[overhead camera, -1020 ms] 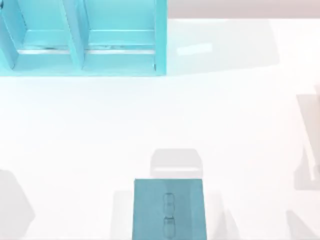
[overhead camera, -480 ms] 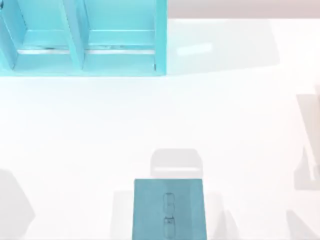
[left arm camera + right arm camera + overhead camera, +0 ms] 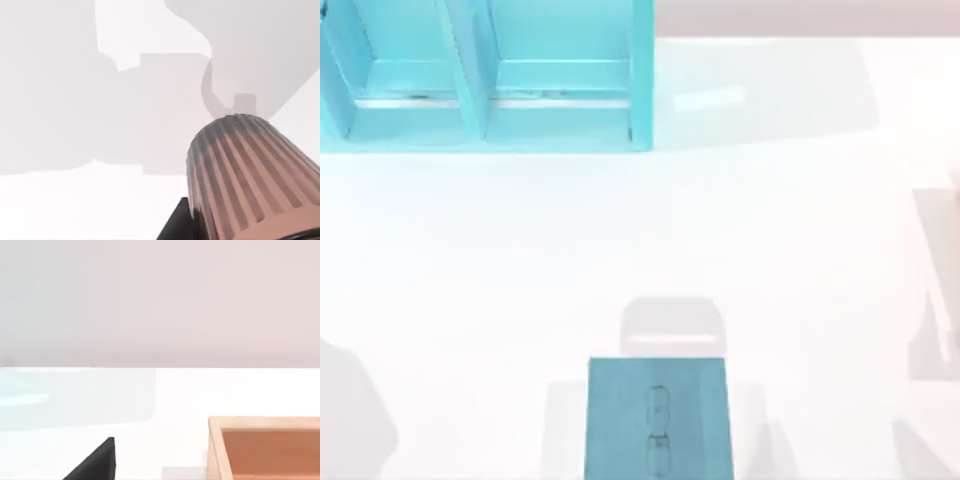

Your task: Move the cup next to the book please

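Cup [image 3: 250,175] close against our left gripper, a dark finger [image 3: 175,225] beside it, grasp unclear | book [image 3: 659,418] flat at the table's [image 3: 520,260] near edge, nothing beside it | delivery not yet done, we judge | shelf [image 3: 485,75] far left | right arm parked by a wooden box [image 3: 265,447].
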`<move>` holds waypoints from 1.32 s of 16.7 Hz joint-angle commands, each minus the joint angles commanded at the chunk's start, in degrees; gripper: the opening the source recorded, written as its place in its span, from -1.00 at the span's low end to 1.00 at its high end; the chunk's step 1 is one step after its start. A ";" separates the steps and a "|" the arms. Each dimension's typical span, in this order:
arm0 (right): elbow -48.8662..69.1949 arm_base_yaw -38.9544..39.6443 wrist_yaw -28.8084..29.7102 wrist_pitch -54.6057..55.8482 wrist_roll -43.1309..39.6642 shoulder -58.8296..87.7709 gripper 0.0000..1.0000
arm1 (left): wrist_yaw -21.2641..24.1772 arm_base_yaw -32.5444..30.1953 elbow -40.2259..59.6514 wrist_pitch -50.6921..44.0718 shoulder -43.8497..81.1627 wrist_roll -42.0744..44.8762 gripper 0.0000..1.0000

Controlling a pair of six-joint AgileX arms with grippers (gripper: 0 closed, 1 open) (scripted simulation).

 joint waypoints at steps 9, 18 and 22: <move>0.00 0.00 0.00 0.00 0.00 0.00 1.00 | -0.04 -0.66 2.50 -4.52 -1.11 -0.42 -1.00; 0.00 0.00 0.00 0.00 0.00 0.00 1.00 | -1.31 -24.60 6.01 -10.82 -0.74 -31.90 -1.00; 0.00 0.00 0.00 0.00 0.00 0.00 1.00 | -1.39 -41.13 7.66 -14.74 -0.33 -59.50 -1.00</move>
